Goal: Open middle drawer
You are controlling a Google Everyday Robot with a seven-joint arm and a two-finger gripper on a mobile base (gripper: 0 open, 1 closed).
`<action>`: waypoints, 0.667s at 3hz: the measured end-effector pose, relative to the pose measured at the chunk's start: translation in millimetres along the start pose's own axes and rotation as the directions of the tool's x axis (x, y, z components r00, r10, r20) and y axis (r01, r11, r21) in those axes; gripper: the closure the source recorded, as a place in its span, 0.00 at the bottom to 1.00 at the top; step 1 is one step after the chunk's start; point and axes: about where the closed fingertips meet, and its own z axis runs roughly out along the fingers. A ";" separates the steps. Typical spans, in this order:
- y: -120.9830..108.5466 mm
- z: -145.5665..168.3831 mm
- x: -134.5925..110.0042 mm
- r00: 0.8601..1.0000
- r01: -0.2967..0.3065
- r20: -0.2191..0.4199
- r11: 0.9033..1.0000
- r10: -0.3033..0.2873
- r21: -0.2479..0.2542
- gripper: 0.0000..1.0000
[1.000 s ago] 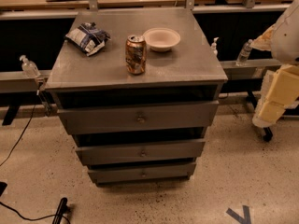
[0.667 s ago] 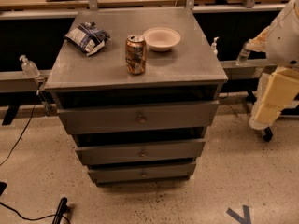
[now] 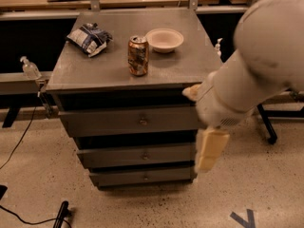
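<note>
Swung inward, pincer (image 3: 207,161) (grip unclear) hangs before right end of middle drawer (image 3: 123,156).

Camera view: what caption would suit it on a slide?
The gripper hangs by the right end of the shut middle drawer; can, bowl and snack bag sit on top.

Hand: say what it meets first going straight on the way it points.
The hand points down near the right end of the middle drawer; straight on, probably the floor first, though depth is unclear.
</note>
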 end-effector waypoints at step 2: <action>17.5 62.6 -11.7 0.999 0.046 0.019 0.996 -0.045 -0.070 0.00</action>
